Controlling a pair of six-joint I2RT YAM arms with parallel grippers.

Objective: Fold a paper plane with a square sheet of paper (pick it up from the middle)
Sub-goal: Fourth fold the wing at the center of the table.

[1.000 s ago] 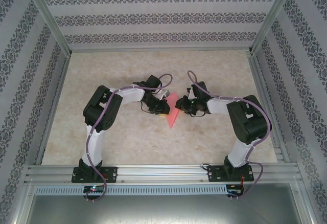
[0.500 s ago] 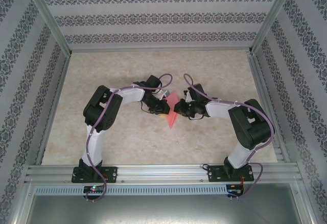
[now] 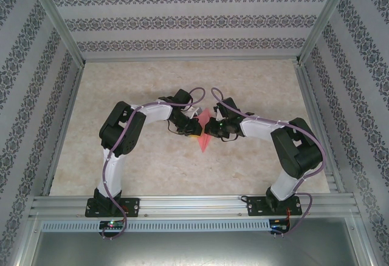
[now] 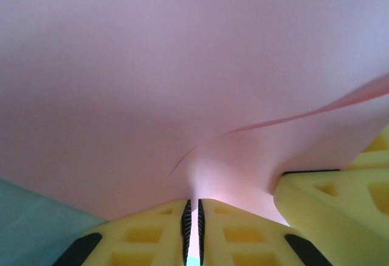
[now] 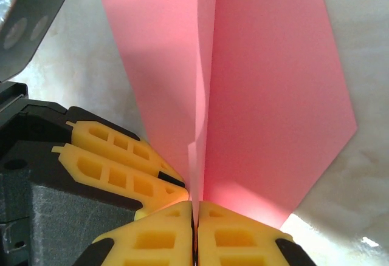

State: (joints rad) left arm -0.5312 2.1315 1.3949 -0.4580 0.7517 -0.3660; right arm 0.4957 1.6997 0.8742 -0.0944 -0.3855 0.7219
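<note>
The left hand (image 4: 192, 217) and right hand (image 5: 194, 214) each pinch the pink paper (image 5: 267, 96), which hangs creased between them, seemingly just off the bench (image 3: 121, 84). Uneven pulling could tear it or skew the crease.

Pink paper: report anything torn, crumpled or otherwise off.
No tear shows on the paper. One small thing: in the left wrist view a short stray wrinkle runs just above where the left gripper pinches it. The centre fold looks clean in the right wrist view.
</note>
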